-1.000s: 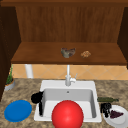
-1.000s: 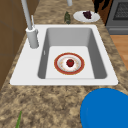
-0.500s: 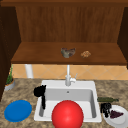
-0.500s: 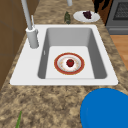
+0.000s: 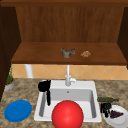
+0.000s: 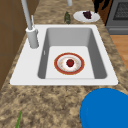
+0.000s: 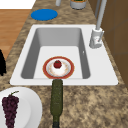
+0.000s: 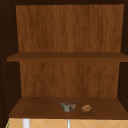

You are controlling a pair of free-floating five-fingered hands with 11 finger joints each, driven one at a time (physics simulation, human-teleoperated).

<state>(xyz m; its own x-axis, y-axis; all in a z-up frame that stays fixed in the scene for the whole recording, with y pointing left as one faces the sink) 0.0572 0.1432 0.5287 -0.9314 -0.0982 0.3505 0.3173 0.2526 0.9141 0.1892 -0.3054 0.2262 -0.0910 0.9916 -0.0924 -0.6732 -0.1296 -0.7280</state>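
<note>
Front view: I see the left hand (image 5: 44, 86) over the sink's (image 5: 93, 85) left rim, fingers (image 5: 48, 98) straight, hanging into the basin, holding nothing. The right hand (image 5: 105, 108) has fingers curled, empty, touching the white plate (image 5: 119, 121) with grapes (image 5: 116, 114); the green bottle (image 5: 107, 99) lies just behind them.
Left side view: a red-rimmed plate (image 6: 69, 63) bearing a strawberry (image 6: 70, 62) sits in the basin.
Right side view: bottle just beside the grape plate.
Upper view: two small objects on the shelf (image 8: 37, 110).

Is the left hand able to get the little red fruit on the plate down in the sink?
Probably yes. The left hand hangs at the sink's left rim, and nothing covers the red fruit on the plate in the open basin.
</note>
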